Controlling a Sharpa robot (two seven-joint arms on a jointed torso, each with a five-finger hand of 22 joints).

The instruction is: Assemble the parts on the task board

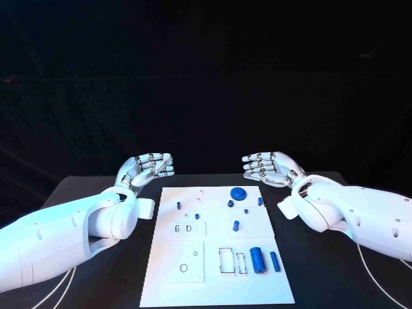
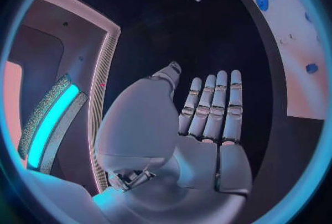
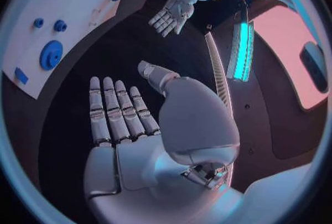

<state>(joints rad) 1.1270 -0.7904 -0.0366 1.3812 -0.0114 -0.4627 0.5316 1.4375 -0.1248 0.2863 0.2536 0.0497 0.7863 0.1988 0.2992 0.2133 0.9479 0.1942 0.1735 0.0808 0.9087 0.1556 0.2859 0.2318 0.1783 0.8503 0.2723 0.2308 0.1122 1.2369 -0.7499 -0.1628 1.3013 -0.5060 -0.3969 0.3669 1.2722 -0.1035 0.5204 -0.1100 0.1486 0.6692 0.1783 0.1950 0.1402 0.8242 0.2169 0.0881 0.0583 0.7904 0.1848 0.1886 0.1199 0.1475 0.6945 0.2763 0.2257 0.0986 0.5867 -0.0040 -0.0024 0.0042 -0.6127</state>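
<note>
**Board and parts before assembly**

The board (image 1: 215, 283) is laid on the surface (image 1: 76, 193), its long axis running away from the robot. The left hand (image 1: 147, 168) and right hand (image 1: 271, 168) are raised beyond its far end, fingers apart, nothing held. The cylinder (image 1: 257, 259) is seen lying loose, lengthwise; assembly is judged hardly begun.

Black table (image 1: 94, 193) in front, dark matte top. Black backdrop (image 1: 206, 77) behind it, unlit, no detail visible. Wrist views: pale panel (image 3: 294, 41) with rounded corners, bright cyan light strip (image 3: 242, 52) along edge; similar cyan strip (image 2: 52, 124) beside left wrist.
</note>
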